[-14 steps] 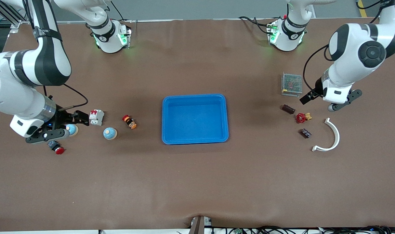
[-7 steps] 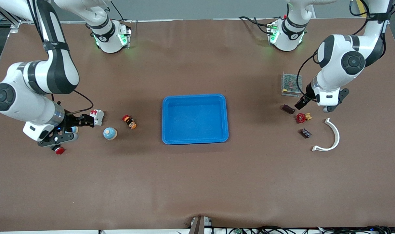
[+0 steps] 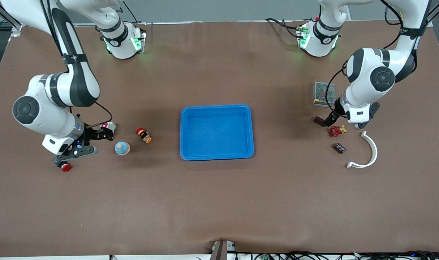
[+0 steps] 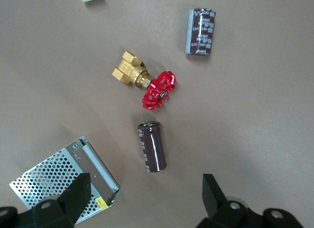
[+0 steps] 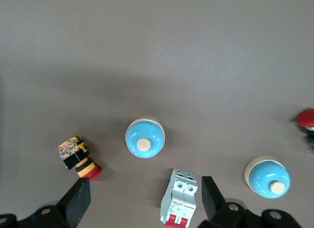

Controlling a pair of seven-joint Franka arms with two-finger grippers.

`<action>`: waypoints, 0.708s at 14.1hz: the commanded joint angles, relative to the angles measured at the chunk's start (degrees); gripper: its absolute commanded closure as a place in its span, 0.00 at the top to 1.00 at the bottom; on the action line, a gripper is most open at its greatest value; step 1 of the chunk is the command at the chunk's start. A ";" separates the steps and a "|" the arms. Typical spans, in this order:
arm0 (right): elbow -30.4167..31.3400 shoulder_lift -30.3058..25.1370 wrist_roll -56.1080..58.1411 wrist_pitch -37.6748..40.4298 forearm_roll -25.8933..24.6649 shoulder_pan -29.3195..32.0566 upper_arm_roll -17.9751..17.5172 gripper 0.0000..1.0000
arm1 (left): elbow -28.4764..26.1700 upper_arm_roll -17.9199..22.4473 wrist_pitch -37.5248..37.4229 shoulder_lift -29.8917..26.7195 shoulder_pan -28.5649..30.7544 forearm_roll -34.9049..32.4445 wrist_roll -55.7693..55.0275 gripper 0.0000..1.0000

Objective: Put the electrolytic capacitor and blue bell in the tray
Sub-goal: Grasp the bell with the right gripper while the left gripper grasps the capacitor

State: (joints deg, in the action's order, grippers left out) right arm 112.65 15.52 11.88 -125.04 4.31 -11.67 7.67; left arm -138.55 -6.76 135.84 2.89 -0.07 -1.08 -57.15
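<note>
The blue tray (image 3: 216, 132) is sitting empty in the middle of the counter (image 3: 219, 202), between the two groups of parts.

The left end effector (image 3: 344, 122) is hanging low over the parts at the left arm's end of the counter, its jaws standing wide apart and holding nothing. In the left wrist view its two dark fingers (image 4: 73, 201) are framing a brown capacitor (image 4: 152, 146) that is lying on its side on the counter, untouched. Just beside that capacitor a brass valve with a red handwheel (image 4: 145, 82) is lying, and a second capacitor (image 4: 200, 31) is resting nearer the front camera. A grey mesh box (image 4: 64, 179) is sitting next to one finger, and a white curved bracket (image 3: 366, 151) is lying toward the counter's edge.

The right end effector (image 3: 85, 141) is hovering over the parts at the right arm's end, jaws likewise spread wide and empty. In the right wrist view one blue bell (image 5: 145, 138) is sitting clear of the fingers, and another blue bell (image 5: 268, 177) is lying near a red push button (image 5: 306, 119). A white circuit breaker (image 5: 179, 197) is lying between the fingertips, and a small orange and red switch (image 5: 77, 157) is resting toward the tray.
</note>
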 commanded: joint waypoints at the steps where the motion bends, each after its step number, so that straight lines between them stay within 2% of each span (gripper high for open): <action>1: 1.60 -0.32 0.69 -1.87 0.61 -1.33 0.33 1.00 | -0.85 -0.27 1.53 0.09 -0.01 0.81 -0.59 1.00; 5: 6.16 0.04 0.69 -8.01 0.61 -1.77 0.33 1.00 | -0.76 -1.77 2.49 0.97 -0.02 0.81 -4.01 1.00; 10: 8.46 2.58 2.71 -12.33 0.70 -2.12 0.33 1.00 | -1.29 -1.77 3.99 2.82 0.60 0.81 -5.07 1.00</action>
State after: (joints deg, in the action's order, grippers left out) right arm 120.11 17.39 13.17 -135.65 4.31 -13.29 7.62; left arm -139.11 -8.42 138.27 5.41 -0.07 -1.08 -61.90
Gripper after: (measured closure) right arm 0.000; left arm 0.000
